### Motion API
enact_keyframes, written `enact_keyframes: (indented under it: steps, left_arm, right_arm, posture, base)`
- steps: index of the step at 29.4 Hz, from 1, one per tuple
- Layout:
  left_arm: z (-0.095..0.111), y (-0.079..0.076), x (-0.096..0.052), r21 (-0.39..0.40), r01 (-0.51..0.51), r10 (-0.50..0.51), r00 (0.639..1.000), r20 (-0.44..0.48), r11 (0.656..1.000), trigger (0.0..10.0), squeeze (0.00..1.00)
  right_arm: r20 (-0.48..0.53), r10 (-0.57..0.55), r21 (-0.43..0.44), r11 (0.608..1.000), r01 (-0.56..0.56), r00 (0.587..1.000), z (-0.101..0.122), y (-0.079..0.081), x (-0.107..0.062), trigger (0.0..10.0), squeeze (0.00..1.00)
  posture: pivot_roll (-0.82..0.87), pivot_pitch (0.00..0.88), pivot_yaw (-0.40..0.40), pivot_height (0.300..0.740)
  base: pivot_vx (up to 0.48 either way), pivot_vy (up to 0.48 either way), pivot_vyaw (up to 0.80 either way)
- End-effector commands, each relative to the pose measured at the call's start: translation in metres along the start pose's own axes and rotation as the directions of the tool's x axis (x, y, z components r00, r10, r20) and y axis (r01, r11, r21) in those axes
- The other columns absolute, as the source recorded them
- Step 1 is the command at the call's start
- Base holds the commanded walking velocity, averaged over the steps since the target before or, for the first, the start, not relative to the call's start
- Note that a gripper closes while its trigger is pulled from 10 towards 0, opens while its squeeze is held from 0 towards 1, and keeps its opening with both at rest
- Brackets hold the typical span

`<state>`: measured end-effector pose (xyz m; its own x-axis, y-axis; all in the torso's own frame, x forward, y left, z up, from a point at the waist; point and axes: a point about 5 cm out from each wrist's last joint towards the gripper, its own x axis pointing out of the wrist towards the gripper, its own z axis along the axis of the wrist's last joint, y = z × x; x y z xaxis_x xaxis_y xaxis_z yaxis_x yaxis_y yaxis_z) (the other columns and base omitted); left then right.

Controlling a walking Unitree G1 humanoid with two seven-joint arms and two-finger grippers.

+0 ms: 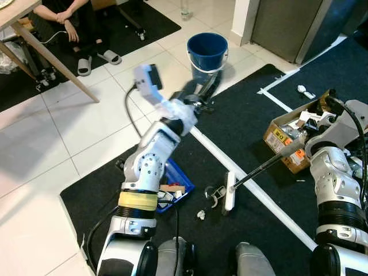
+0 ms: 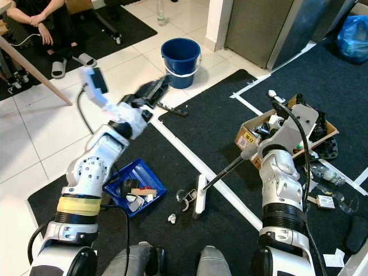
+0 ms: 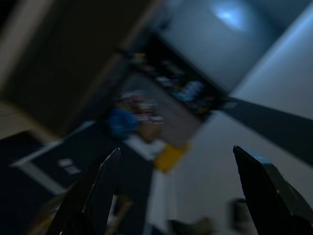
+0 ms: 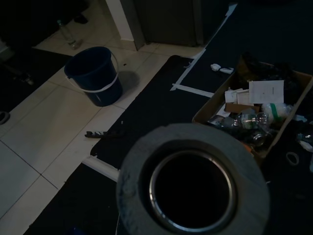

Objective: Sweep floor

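A broom with a white head (image 1: 230,192) rests on the black mat (image 1: 241,126), its dark handle (image 1: 264,168) slanting up to my right gripper (image 1: 300,146), which is shut on its top. The handle's grey taped end (image 4: 193,183) looms close in the right wrist view. Small scraps of litter (image 1: 201,214) and a ring-shaped piece (image 1: 215,193) lie beside the broom head. A blue dustpan (image 1: 175,175) holding debris sits by my left arm. My left gripper (image 1: 202,92) is raised near the blue bucket (image 1: 207,52), open and holding nothing; its fingers (image 3: 98,196) stand wide apart.
A cardboard box (image 1: 283,137) full of clutter stands at the right on the mat. White tape (image 1: 259,198) crosses the mat. A black comb-like piece (image 2: 172,109) lies near the bucket. A seated person (image 1: 63,17) and a wooden table leg (image 1: 54,63) are far left.
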<state>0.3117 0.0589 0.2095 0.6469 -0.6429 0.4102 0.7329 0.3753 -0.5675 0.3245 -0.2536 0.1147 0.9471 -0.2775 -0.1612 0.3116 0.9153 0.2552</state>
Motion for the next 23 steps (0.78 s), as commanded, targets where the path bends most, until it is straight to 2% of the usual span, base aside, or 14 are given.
enact_keyframes:
  steps: [1,2,4,5,6,8,10,11,15,16,20,21,22,23]
  left_arm:
    - [-0.005,-0.007,-0.004,-0.067,0.057,-0.059,0.998,-0.031,0.996,10.0,0.0]
    - [-0.005,-0.007,-0.004,-0.067,0.057,-0.059,0.998,-0.031,0.996,10.0,0.0]
    - [-0.017,-0.007,-0.011,-0.12,0.084,-0.098,0.988,-0.116,0.989,10.0,0.0]
    - [-0.029,-0.004,-0.018,-0.134,0.085,-0.109,0.977,-0.186,0.987,10.0,0.0]
    - [-0.029,-0.004,-0.018,-0.134,0.085,-0.109,0.977,-0.186,0.987,10.0,0.0]
    - [-0.061,0.01,-0.04,-0.161,0.01,-0.063,0.942,-0.329,0.987,10.0,0.0]
    - [-0.081,0.021,-0.056,-0.157,-0.059,-0.011,0.913,-0.408,0.986,10.0,0.0]
    - [-0.081,0.021,-0.056,-0.157,-0.059,-0.011,0.913,-0.408,0.986,10.0,0.0]
    - [-0.1,0.035,-0.074,-0.116,-0.134,0.063,0.874,-0.482,0.984,10.0,0.0]
    - [-0.1,0.035,-0.074,-0.116,-0.134,0.063,0.874,-0.482,0.984,10.0,0.0]
    - [-0.121,0.063,-0.106,0.029,-0.253,0.222,0.784,-0.58,0.967,10.0,0.0]
    - [-0.126,0.071,-0.116,0.093,-0.283,0.28,0.742,-0.609,0.954,10.0,0.0]
    - [-0.126,0.071,-0.116,0.093,-0.283,0.28,0.742,-0.609,0.954,10.0,0.0]
    - [-0.13,0.077,-0.125,0.139,-0.302,0.319,0.707,-0.632,0.943,10.0,0.0]
  right_arm:
    - [0.02,0.02,0.022,1.0,-0.021,1.0,0.003,0.003,0.001,10.0,0.0]
    - [0.02,0.02,0.022,1.0,-0.021,1.0,0.003,0.003,0.001,10.0,0.0]
    - [0.019,0.021,0.02,1.0,-0.021,1.0,0.003,0.003,0.001,10.0,0.0]
    - [0.019,0.02,0.019,1.0,-0.021,1.0,0.003,0.002,0.001,10.0,0.0]
    - [0.019,0.02,0.019,1.0,-0.021,1.0,0.003,0.002,0.001,10.0,0.0]
    - [0.019,0.021,0.016,1.0,-0.021,1.0,0.003,0.002,0.001,10.0,0.0]
    - [0.018,0.021,0.014,1.0,-0.021,1.0,0.003,0.002,0.001,10.0,0.0]
    - [0.018,0.021,0.014,1.0,-0.021,1.0,0.003,0.002,0.001,10.0,0.0]
    - [-0.001,0.025,0.001,1.0,-0.025,1.0,-0.003,0.001,-0.001,10.0,0.0]
    - [-0.001,0.025,0.001,1.0,-0.025,1.0,-0.003,0.001,-0.001,10.0,0.0]
    - [-0.036,0.012,-0.031,0.999,-0.013,0.999,-0.015,-0.002,-0.003,10.0,0.0]
    - [-0.037,0.012,-0.033,0.999,-0.013,0.999,-0.016,-0.002,-0.004,10.0,0.0]
    - [-0.037,0.012,-0.033,0.999,-0.013,0.999,-0.016,-0.002,-0.004,10.0,0.0]
    - [-0.038,0.012,-0.034,0.999,-0.013,0.999,-0.016,-0.002,-0.004,10.0,0.0]
  posture:
    - [0.04,0.01,0.035,0.74]
    - [0.04,0.01,0.035,0.74]
    - [0.04,0.014,0.038,0.74]
    - [0.04,0.014,0.038,0.74]
    - [0.04,0.014,0.038,0.74]
    - [0.04,0.018,0.037,0.74]
    - [0.04,0.024,0.038,0.74]
    - [0.04,0.024,0.038,0.74]
    - [0.03,0.032,0.036,0.74]
    - [0.03,0.032,0.036,0.74]
    - [0.03,0.038,0.033,0.74]
    - [0.03,0.038,0.033,0.74]
    - [0.03,0.038,0.033,0.74]
    - [0.03,0.038,0.033,0.74]
  base:
    - [0.0,0.0,0.0]
    - [0.0,0.0,0.0]
    - [0.0,0.0,0.0]
    - [0.0,0.0,0.0]
    - [0.0,0.0,0.0]
    - [0.0,0.0,0.0]
    - [0.0,0.0,0.0]
    - [0.0,0.0,0.0]
    - [0.0,0.0,0.0]
    - [0.0,0.0,0.0]
    - [0.0,0.0,0.0]
    - [0.0,0.0,0.0]
    - [0.0,0.0,0.0]
    - [0.0,0.0,0.0]
